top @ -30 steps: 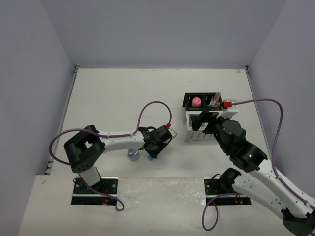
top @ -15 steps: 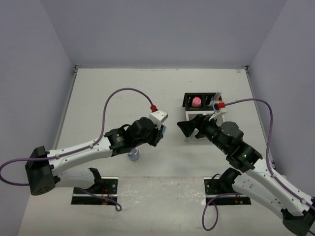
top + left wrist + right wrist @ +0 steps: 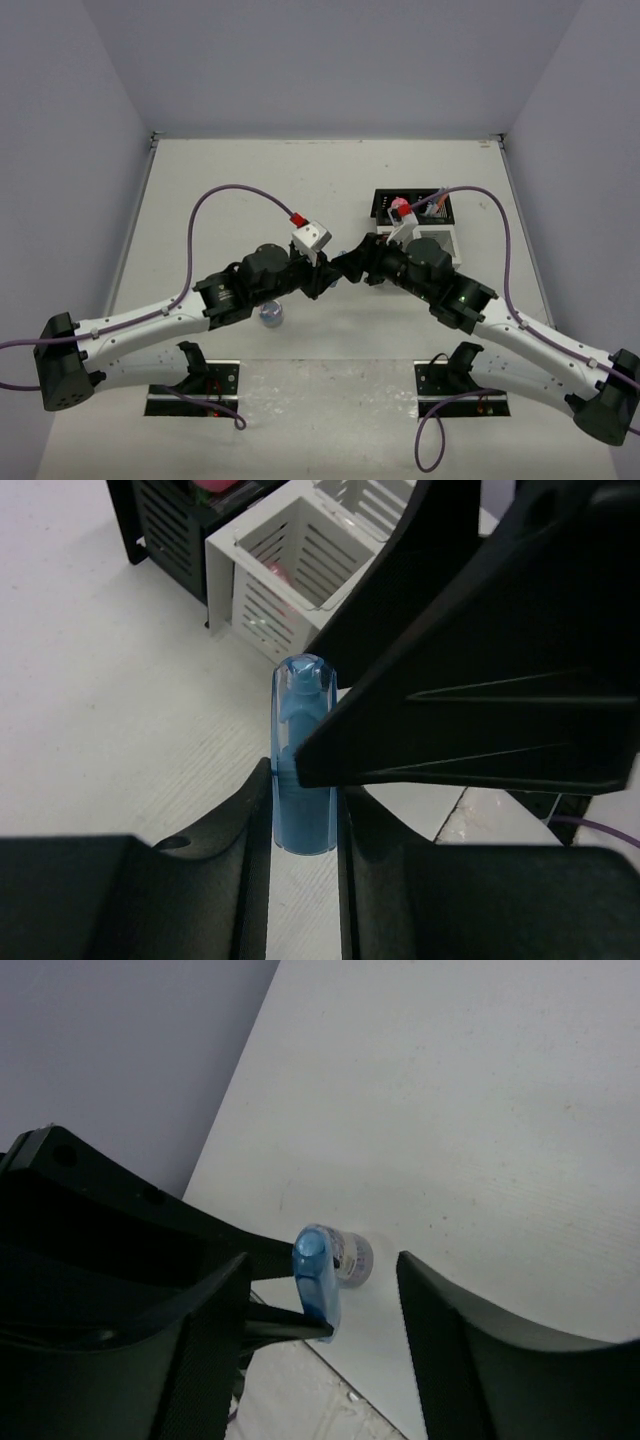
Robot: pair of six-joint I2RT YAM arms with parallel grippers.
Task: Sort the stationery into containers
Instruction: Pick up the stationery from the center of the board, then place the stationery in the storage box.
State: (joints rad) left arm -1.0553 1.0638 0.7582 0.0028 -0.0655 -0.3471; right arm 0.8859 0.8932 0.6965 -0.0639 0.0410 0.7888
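From above, we see the two arms meet at the centre of the table [image 3: 230,190], the left fingers [image 3: 322,279] and the right fingers [image 3: 352,266] tip to tip. What sits between them is too hidden here to make out. The blue-grey roll [image 3: 271,315] lies on the table just below the left arm, lower left of centre. Upper right of centre stands the black box [image 3: 380,205], with a pink piece [image 3: 400,207] in its left compartment and thin pens [image 3: 437,205] in its right one. The white box [image 3: 452,240] sits just below it in the frame, half covered by the right arm. In the left wrist view, the left fingers [image 3: 240,830] are closed narrowly on a blue capsule [image 3: 303,750], which stands at centre frame with its rounded end pointing away. One of the right fingers [image 3: 480,660] crosses in front of it from the right. The white box [image 3: 225,565] is at the top, and a pink thing [image 3: 272,577] shows inside it. In the right wrist view, the right fingers [image 3: 480,1360] stand apart on either side of the blue capsule [image 3: 315,1282], with a gap on each side and no grip. The blue-grey roll [image 3: 352,1256] lies on the table just behind it.
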